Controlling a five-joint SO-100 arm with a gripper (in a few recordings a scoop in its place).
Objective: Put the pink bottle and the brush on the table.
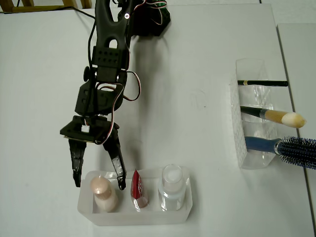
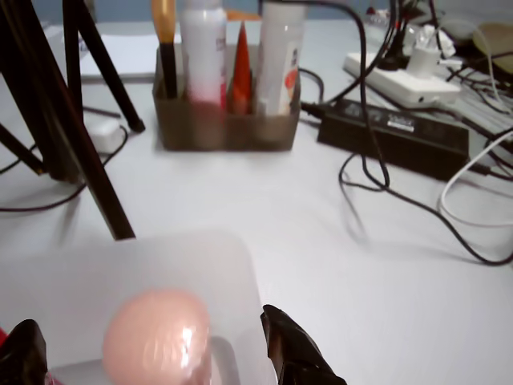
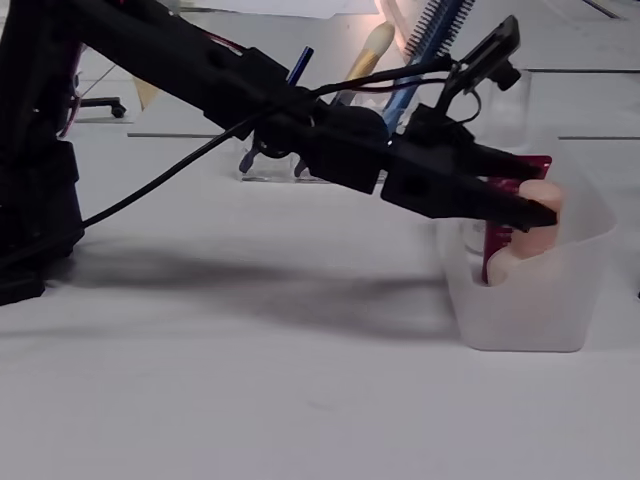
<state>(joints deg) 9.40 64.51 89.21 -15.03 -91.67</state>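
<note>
white table (image 1: 207, 123) all around; gripper (image 1: 98, 180) jaws spread wide, straddling the pink bottle (image 1: 102, 192) standing in its tray (image 1: 187, 207). brush (image 1: 276, 116) waits in the far holder. closing off-centre could tip the bottle or catch the red tube (image 1: 138, 190).

A frosted tray (image 1: 94, 215) sat at six o'clock in the overhead view, with a red tube (image 1: 138, 189) upright in its middle slot and a clear white-capped bottle (image 1: 172, 187) beside it. At three o'clock, a clear rack (image 1: 240, 143) held a black pencil (image 1: 262, 83) and a blue-handled hairbrush (image 1: 286, 147).
</note>
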